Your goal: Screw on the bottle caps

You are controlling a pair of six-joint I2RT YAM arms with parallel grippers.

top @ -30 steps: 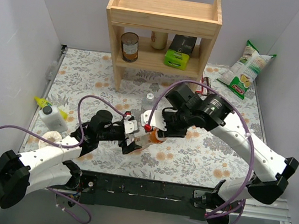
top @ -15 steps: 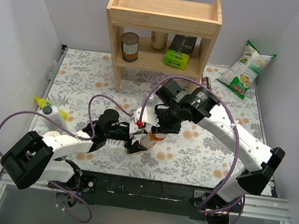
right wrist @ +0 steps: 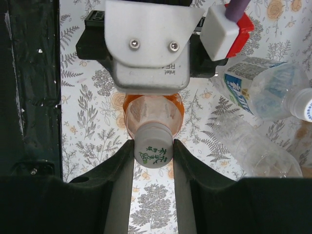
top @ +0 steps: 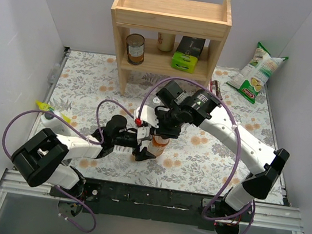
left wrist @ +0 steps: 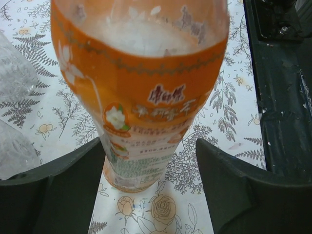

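Observation:
The orange-liquid bottle (top: pixel 159 145) stands upright on the floral table; it fills the left wrist view (left wrist: pixel 141 97). My left gripper (left wrist: pixel 150 161) is open around its base: the left finger is against the label and the right finger (left wrist: pixel 234 185) stands apart. My right gripper (right wrist: pixel 152 146) comes down from above and is shut on the white cap (right wrist: pixel 152 152), which sits on the bottle's neck. The blue-and-white labelled bottle (right wrist: pixel 256 90) and the plain clear bottle (right wrist: pixel 253 148) stand beside it. The red and blue caps are not clearly in view.
A wooden shelf (top: pixel 171 20) at the back holds a brown tin can (top: pixel 135 48) and a green box (top: pixel 185 60). A snack bag (top: pixel 258 73) lies at the back right. A white bottle (top: pixel 56 120) stands at the left, with a separate yellow item behind it.
The orange bottle has gone from tilted to upright. The left gripper has shifted a little to the right and the right one a little to the left, and the right gripper now sits directly over its top.

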